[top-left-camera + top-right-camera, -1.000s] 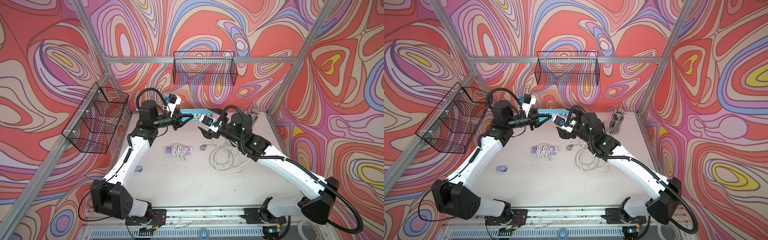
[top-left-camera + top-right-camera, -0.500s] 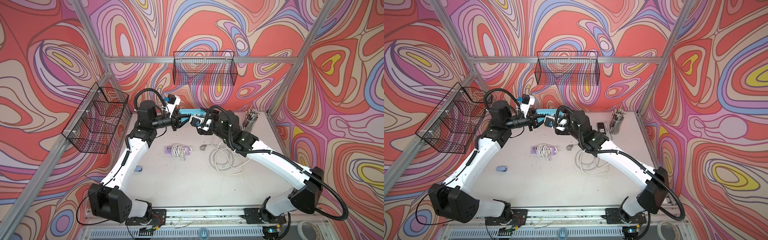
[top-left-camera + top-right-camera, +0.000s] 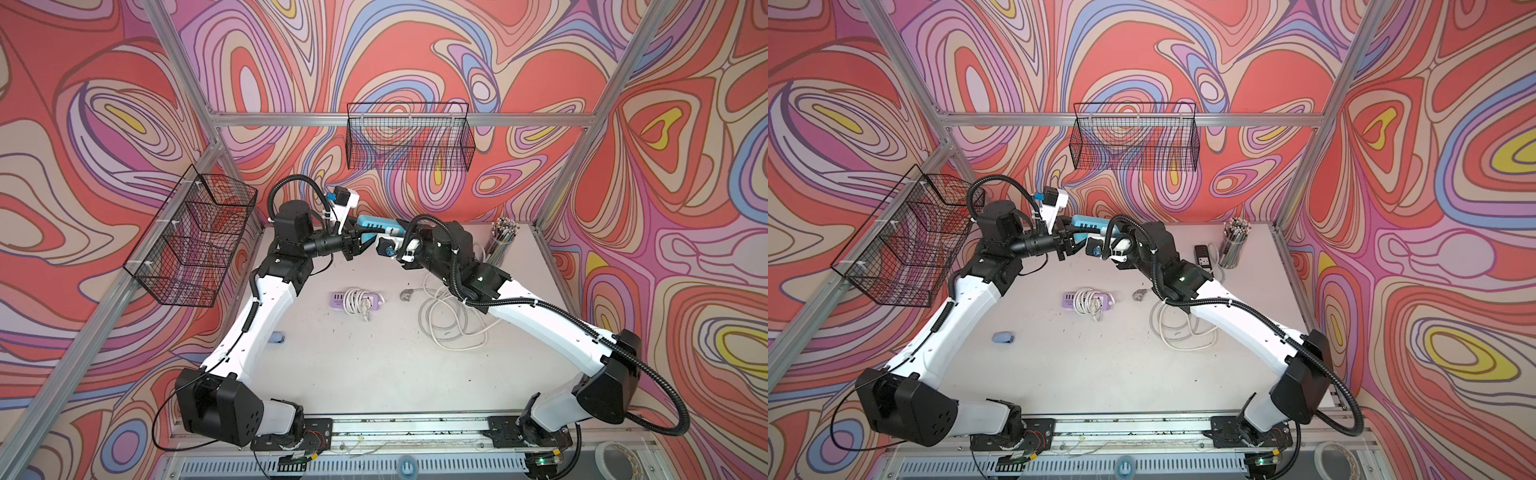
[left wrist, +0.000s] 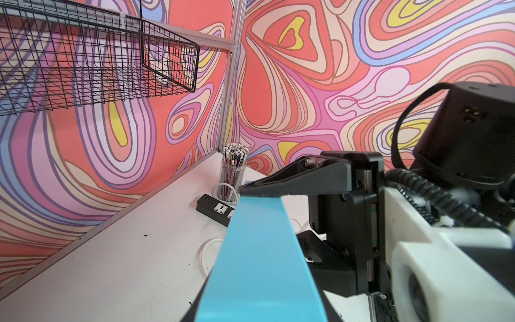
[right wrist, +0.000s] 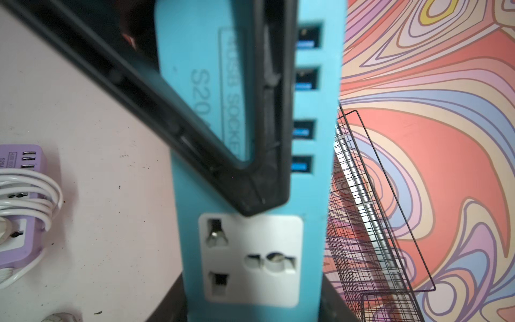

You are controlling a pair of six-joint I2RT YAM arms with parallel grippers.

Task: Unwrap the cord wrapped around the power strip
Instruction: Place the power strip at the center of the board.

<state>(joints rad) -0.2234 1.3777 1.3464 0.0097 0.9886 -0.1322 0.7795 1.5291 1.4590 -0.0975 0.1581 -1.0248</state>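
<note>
Swirl-patterned walls [image 3: 104,124] enclose a pale table [image 3: 374,374]. Near its back the left pincer [image 3: 360,243] clamps one end of the raised blue power strip [image 3: 376,223]; the right pincer [image 3: 399,230] straddles the other, grip unclear. Mid-table lies the purple power strip [image 3: 336,298], wrapped in its cord [image 3: 353,300].

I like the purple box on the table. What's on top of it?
A white cord is wound around the middle of the purple power strip, looping over its top. The small ports at one end show. Whatever lies under the loops is covered.
</note>
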